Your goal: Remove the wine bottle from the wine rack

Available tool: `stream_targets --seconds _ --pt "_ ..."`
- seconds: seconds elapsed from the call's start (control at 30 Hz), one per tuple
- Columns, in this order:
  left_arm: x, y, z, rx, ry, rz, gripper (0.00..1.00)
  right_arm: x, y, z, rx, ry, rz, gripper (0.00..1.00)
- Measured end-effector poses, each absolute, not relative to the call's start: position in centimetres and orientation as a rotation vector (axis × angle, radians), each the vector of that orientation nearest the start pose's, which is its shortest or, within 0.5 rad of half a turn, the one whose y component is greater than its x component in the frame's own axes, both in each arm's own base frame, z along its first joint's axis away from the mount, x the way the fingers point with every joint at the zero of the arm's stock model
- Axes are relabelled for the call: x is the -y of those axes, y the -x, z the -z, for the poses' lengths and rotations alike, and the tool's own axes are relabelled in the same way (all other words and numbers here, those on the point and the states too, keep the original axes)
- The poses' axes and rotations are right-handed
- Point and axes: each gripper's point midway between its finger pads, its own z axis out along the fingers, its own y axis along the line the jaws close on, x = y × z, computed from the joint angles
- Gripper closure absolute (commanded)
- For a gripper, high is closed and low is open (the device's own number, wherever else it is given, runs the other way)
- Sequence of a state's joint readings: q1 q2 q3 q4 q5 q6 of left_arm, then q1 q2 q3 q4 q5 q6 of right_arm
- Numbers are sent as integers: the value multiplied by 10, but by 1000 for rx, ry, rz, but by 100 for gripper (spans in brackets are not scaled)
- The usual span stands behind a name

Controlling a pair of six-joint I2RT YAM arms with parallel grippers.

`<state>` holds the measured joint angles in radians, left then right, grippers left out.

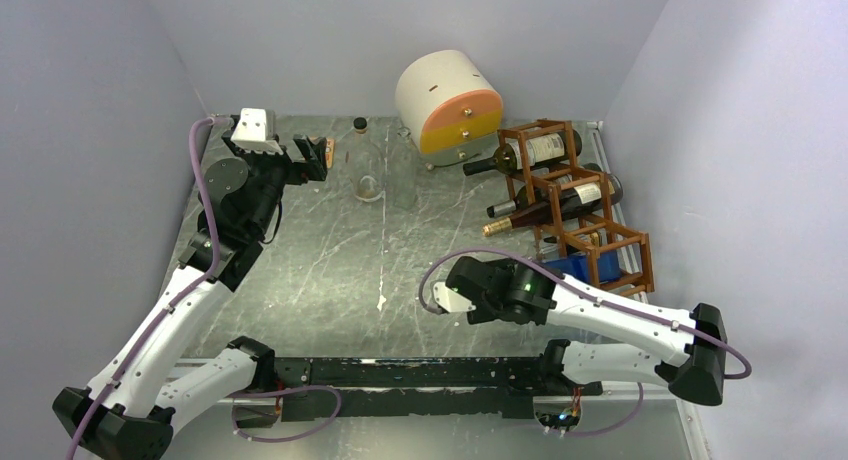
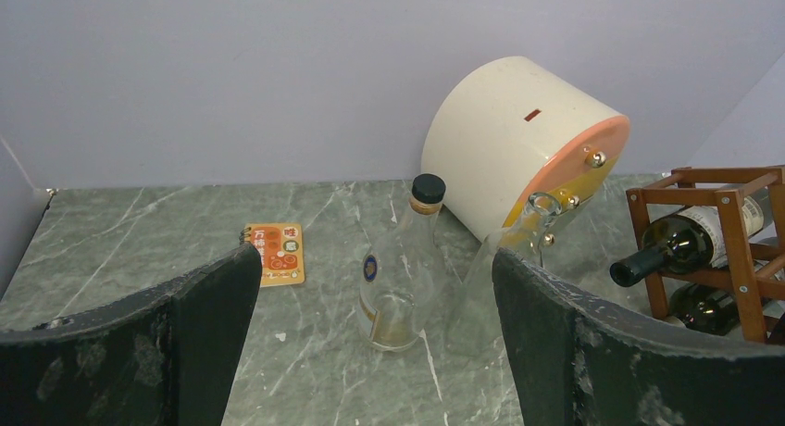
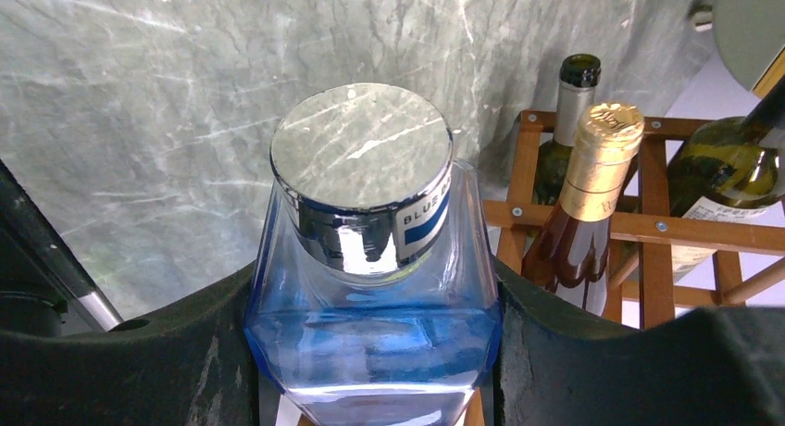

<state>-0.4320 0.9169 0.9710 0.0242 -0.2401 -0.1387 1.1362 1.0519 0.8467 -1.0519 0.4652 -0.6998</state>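
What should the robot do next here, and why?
Probably draw the right end effector straight back from the reddish-brown wooden lattice rack: its fingers seem clamped on the blue square glass bottle with a silver cap, whose base lies inside a rack cell.

In my right wrist view the bottom edge cuts off the blue bottle [image 3: 370, 333] below its shoulders, and the wine rack [image 3: 592, 225] runs off the right edge. In my left wrist view the print on the orange card [image 2: 276, 253] is too small to read.
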Motion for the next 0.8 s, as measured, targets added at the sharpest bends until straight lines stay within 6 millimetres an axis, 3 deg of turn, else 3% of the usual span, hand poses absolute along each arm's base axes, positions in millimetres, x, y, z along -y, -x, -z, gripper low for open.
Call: stream_targets --seconds 0.67,0.8 --pt "114 -333 -373 -1503 -26 280 2 -166 -148 -153 -1644 2082 309 100" --pt "114 -333 -373 -1505 -27 280 2 -178 -147 -168 -1634 2035 250 100"
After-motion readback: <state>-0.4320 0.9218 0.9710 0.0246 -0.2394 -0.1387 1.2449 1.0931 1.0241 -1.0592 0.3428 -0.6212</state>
